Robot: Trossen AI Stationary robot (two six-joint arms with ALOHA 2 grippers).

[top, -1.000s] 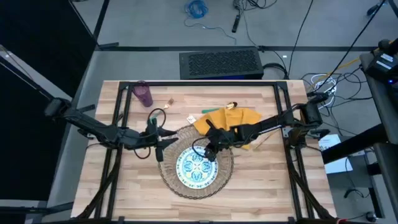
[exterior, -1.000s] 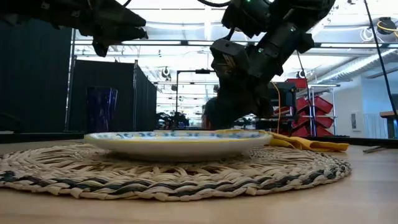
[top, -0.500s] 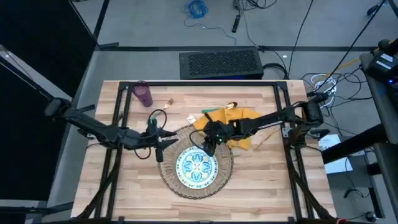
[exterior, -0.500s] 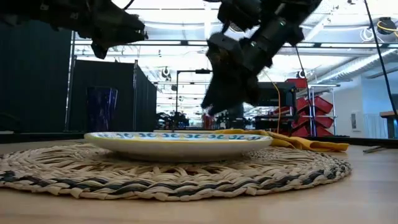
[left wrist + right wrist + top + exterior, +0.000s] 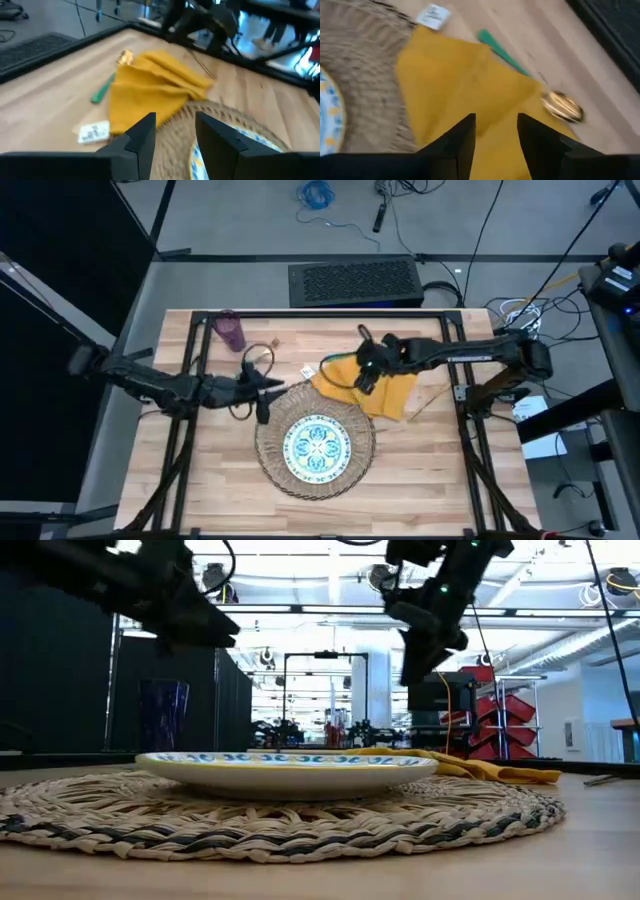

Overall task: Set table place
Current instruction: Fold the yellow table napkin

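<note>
The round woven straw placemat [image 5: 316, 445] lies flat on the wooden tabletop [image 5: 420, 470], with the teal floral plate [image 5: 316, 446] centred on it. The crumpled mustard-yellow napkin [image 5: 378, 385] overlaps its far edge. A teal-handled gold spoon [image 5: 525, 72] lies beside the napkin. The purple cup [image 5: 231, 331] stands upright at the far left corner.

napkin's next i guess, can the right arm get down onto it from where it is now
Probably yes. The right pincer hangs open directly above the yellow napkin, with nothing between them. The left pincer sits off by the placemat edge, clear of that path.
</note>
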